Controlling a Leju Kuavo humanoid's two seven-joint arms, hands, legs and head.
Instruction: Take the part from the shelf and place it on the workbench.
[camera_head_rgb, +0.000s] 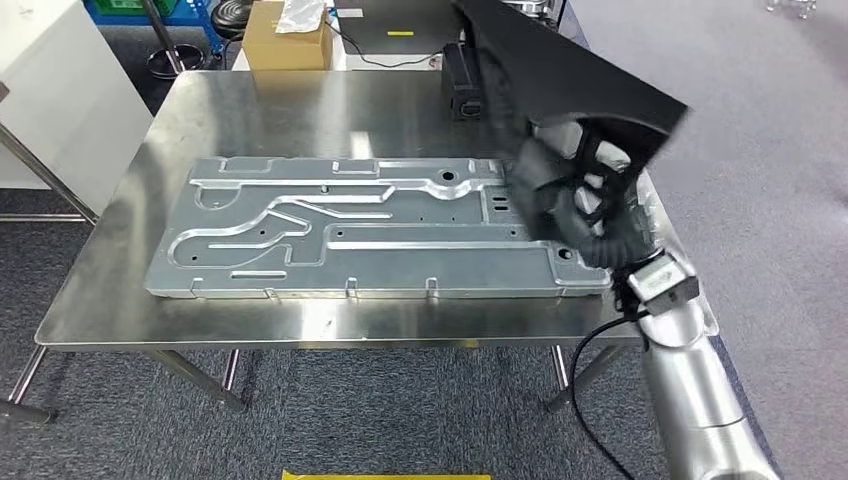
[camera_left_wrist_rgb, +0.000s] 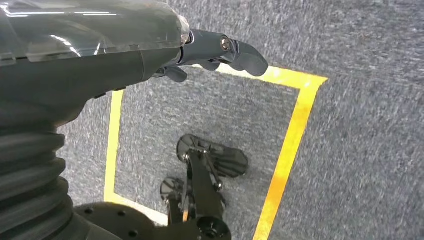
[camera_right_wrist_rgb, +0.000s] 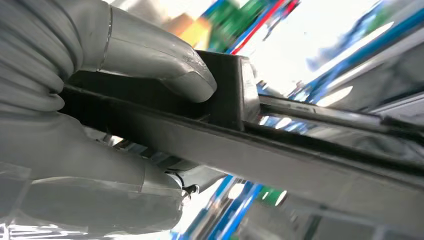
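The right hand (camera_head_rgb: 572, 200) gripped the black plastic part (camera_head_rgb: 565, 75) by a ribbed, openwork section near its lower end, holding it in the air above the right end of the steel desk (camera_head_rgb: 300, 325), over the edge of the stamped metal panel (camera_head_rgb: 360, 230) that lay flat there. The part looked like a long, rigid moulding: probably light for its size, stiff rather than floppy, with a smooth face that could slip. Held so near one end, its length would likely lever against the fingers, so a hold on a rib or flange seemed safer than one on the flat face. The right wrist view showed what the head view could not: the thumb (camera_right_wrist_rgb: 160, 60) pressed down against a raised black block on the part's edge, with the part's rail (camera_right_wrist_rgb: 300, 165) running away from the palm. The left wrist view showed the left hand (camera_left_wrist_rgb: 220, 52) hanging over grey carpet with yellow floor tape (camera_left_wrist_rgb: 290, 140), holding nothing, fingers loosely curled. Beyond the desk stood a cardboard box (camera_head_rgb: 285, 40).
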